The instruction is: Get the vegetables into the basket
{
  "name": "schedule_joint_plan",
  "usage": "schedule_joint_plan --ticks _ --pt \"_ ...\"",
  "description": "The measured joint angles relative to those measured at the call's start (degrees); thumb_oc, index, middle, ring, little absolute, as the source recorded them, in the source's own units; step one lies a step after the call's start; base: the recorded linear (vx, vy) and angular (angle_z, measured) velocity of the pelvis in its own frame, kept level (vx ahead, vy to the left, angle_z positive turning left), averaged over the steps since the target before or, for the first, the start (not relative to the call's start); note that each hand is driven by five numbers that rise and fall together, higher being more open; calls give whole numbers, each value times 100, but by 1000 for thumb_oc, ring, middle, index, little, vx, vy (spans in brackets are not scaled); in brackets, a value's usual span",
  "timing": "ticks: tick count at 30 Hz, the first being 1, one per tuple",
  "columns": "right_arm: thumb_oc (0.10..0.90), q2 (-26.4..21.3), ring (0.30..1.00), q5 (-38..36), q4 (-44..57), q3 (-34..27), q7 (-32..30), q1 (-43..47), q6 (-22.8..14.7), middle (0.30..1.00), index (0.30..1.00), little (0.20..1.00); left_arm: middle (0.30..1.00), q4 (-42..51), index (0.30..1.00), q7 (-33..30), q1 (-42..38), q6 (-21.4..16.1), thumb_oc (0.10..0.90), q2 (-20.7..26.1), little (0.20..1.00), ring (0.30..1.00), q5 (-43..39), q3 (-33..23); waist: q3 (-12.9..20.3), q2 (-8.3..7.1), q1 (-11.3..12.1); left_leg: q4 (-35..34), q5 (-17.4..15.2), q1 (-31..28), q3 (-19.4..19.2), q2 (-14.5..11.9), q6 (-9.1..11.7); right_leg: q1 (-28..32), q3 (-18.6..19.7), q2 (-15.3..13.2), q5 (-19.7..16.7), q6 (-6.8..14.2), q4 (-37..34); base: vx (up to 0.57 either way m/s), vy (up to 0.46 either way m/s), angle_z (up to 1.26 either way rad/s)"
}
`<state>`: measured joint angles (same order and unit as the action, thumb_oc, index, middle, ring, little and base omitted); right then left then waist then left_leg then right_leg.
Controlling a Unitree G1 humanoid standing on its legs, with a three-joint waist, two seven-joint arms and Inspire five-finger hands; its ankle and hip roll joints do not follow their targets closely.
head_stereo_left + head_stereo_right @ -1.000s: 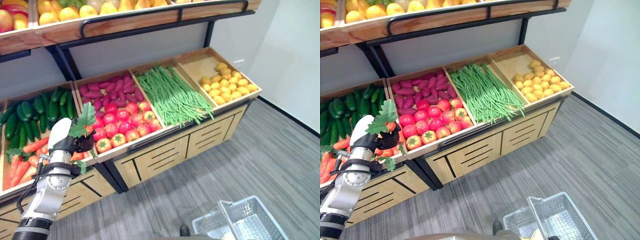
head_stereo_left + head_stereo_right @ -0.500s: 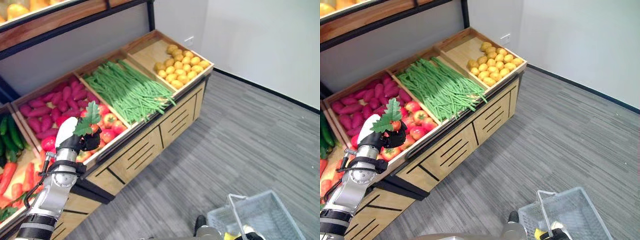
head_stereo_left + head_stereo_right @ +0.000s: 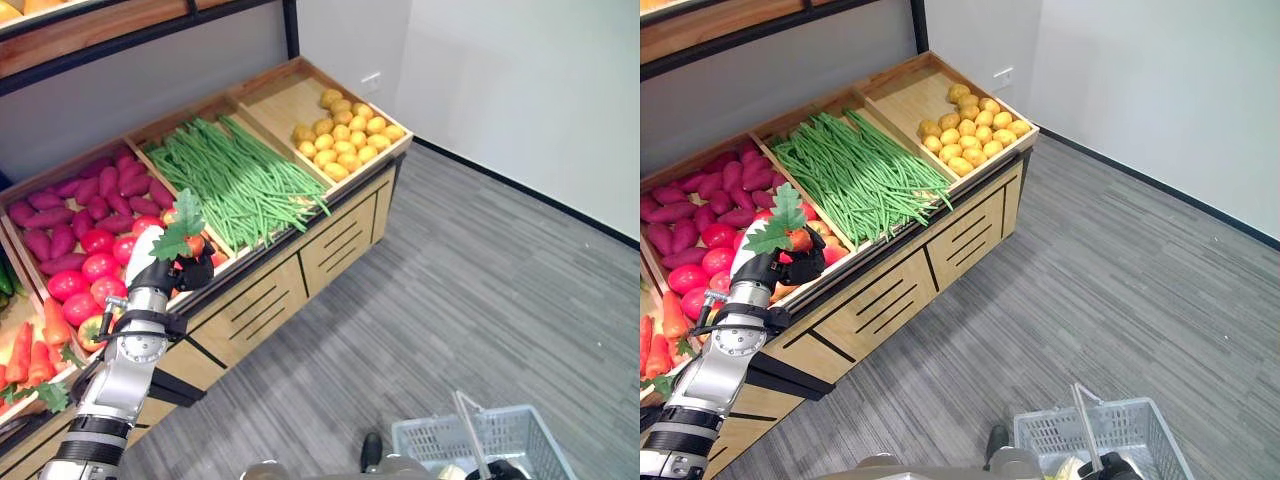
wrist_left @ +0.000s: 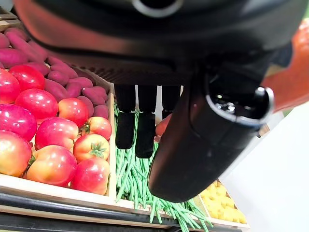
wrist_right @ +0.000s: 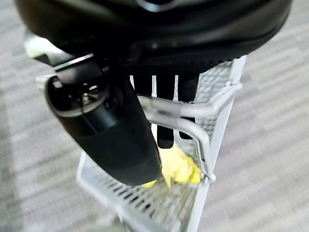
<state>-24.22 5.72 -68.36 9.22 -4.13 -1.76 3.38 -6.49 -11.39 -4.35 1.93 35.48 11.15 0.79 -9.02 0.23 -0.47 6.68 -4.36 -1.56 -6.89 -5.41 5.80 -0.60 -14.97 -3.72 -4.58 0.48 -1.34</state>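
Note:
My left hand (image 3: 157,277) is shut on a carrot (image 3: 194,245) with green leaves (image 3: 181,228), held above the front of the tomato bin (image 3: 92,268). In the left wrist view the carrot's orange body (image 4: 290,83) shows beside the thumb, with the fingers (image 4: 135,126) curled before it. At the lower right hangs a pale plastic basket (image 3: 447,441) over the floor. My right hand (image 5: 107,126) is shut on the basket's handle (image 5: 188,118), fingers (image 5: 165,112) hooked over it. Something yellow (image 5: 179,167) lies inside the basket.
The wooden stand holds bins of carrots (image 3: 28,352), purple sweet potatoes (image 3: 58,200), green beans (image 3: 236,182) and small yellow vegetables (image 3: 346,141), with drawers (image 3: 255,309) below. Grey carpet (image 3: 500,300) stretches to the white wall on the right.
The camera has swung right along the stand. My left hand has carried the carrot from over the carrot bin's edge to the right, over the tomatoes. The basket stays at the lower right.

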Motion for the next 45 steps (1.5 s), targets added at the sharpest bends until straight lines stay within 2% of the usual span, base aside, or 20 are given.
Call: schedule_joint_plan --ticks 1,2,5,6,12,14,15,16,17,19,20,22,24,26,29,32,36,41,44,45 --pt "400 -22 300 -1 -6 -11 -2 202 -22 300 300 300 300 0 300 -41 21 -2 400 10 300 300 0 -10 7 89 -17 -269 92 132 -6 114 -248 -182 148 93 -32 41 85 68 426 -71" --pt "400 -6 300 -1 21 -19 -3 216 -46 300 300 300 300 1 300 -42 77 -4 400 16 300 300 1 -9 11 112 -27 -367 168 114 -120 93 -496 -239 251 150 -22 37 184 41 304 -82" --pt "400 98 300 -44 201 -188 -36 217 -152 300 300 300 300 1 300 -30 163 -2 400 34 300 300 2 -16 -39 35 -40 -452 265 31 -372 167 -538 -407 536 75 50 86 419 42 307 -57" --pt "400 151 300 -190 235 -259 -65 137 -188 300 300 300 300 2 300 -20 167 0 400 36 300 300 5 -17 -73 -24 -118 -491 280 -39 -551 320 -587 -479 706 -36 17 182 452 19 327 -42" --pt "400 278 300 -226 343 -254 -77 26 -194 300 300 300 300 19 300 -52 171 2 400 124 300 300 13 -62 -145 -58 -170 -265 51 -77 -1017 615 -838 -621 1142 -269 -174 409 553 -56 238 -40" --pt "400 285 300 -229 333 -262 -88 108 -169 300 300 300 300 19 300 -52 172 20 400 186 300 300 13 -65 -155 -65 -136 -210 -20 -35 -1280 668 -913 -744 1390 -293 -316 499 545 -110 195 -67" --pt "400 285 300 -228 388 -250 -104 218 -175 300 300 300 300 19 300 -79 168 22 400 281 300 300 13 -72 -199 -85 -131 -171 -90 5 -1609 692 -983 -879 1550 -271 -683 644 406 -70 149 -102" --pt "400 289 300 -227 384 -203 -108 307 -175 300 300 300 300 17 300 -90 169 24 400 318 300 300 12 -75 -236 -64 -112 -174 -118 -1 -1757 645 -1006 -880 1517 -215 -995 731 221 -66 137 -139" --pt "400 346 300 -227 385 -195 -100 488 -158 300 300 300 300 10 300 -88 127 22 400 406 300 300 14 -84 -291 -20 -77 -156 -162 42 -2019 490 -1041 -860 1096 -179 -1435 931 -199 -35 86 -102" --pt "400 345 300 -217 304 -193 -116 496 -108 300 300 300 300 30 300 -87 57 -14 400 300 300 300 13 -65 -322 25 -159 -234 -172 4 -2266 460 -1157 -749 -113 -507 -899 836 40 -22 77 -78" --pt "400 333 300 -216 288 -199 -145 467 -68 300 300 300 300 31 300 -87 82 -8 400 301 300 300 12 -66 -329 35 -100 -313 -165 -47 -2370 471 -1150 -758 -285 -627 -745 861 332 16 13 -63" --pt "400 297 300 -213 303 -194 -166 355 -67 300 300 300 300 37 300 -91 79 -2 400 302 300 300 12 -69 -339 56 -96 -373 -147 -69 -2447 471 -1163 -644 -300 -774 -573 866 660 23 -6 -44" --pt "400 298 300 -212 300 -185 -135 211 -54 300 300 300 300 43 300 -94 102 37 400 317 300 300 12 -80 -343 66 -6 -479 -88 -135 -2675 467 -1138 -472 -388 -907 -210 904 1103 41 -52 -53" --pt "400 303 300 -210 297 -49 -132 159 -16 300 300 300 300 55 300 -92 126 37 400 315 300 300 12 -85 -343 65 -36 -509 -72 -203 -2788 466 -1113 -303 -576 -925 78 893 1154 37 -114 -35" --pt "400 327 300 -187 335 163 -103 102 -17 300 300 300 300 158 300 -88 292 37 400 305 300 300 13 -202 -295 7 10 -610 -9 -322 -3039 474 -1005 -104 -714 -834 154 881 679 -20 -146 -39" --pt "400 345 300 -153 362 255 -78 139 -14 300 300 300 300 185 300 -94 373 36 400 300 300 300 14 -271 -231 36 79 -751 146 -305 -3174 387 -789 -10 -583 -562 1 637 208 -37 -227 -36" --pt "400 361 300 -133 372 271 -84 129 -14 300 300 300 300 181 300 -92 360 10 400 160 300 300 8 -251 -61 30 52 -713 264 -205 -3117 168 -639 20 -595 -300 -19 430 -43 25 -182 -4" --pt "400 306 300 -66 372 334 -94 145 -28 300 300 300 300 152 300 -89 360 -20 400 -100 300 300 -242 -235 30 86 -34 -735 367 -235 -2959 32 -526 124 -715 -148 84 283 -76 63 -237 9" --pt "400 363 300 62 349 355 -100 211 -82 300 300 300 300 -220 300 -5 393 -59 400 -355 300 300 -467 -138 46 43 21 -90 370 -52 -2549 -144 -524 150 -683 -108 247 206 -4 61 -270 -1" --pt "400 388 300 64 344 353 -105 232 -92 300 300 300 300 -370 300 11 389 -94 400 -422 300 300 -503 -138 24 -12 58 371 367 136 -2197 -225 -516 44 -624 -167 388 170 226 35 21 -18"
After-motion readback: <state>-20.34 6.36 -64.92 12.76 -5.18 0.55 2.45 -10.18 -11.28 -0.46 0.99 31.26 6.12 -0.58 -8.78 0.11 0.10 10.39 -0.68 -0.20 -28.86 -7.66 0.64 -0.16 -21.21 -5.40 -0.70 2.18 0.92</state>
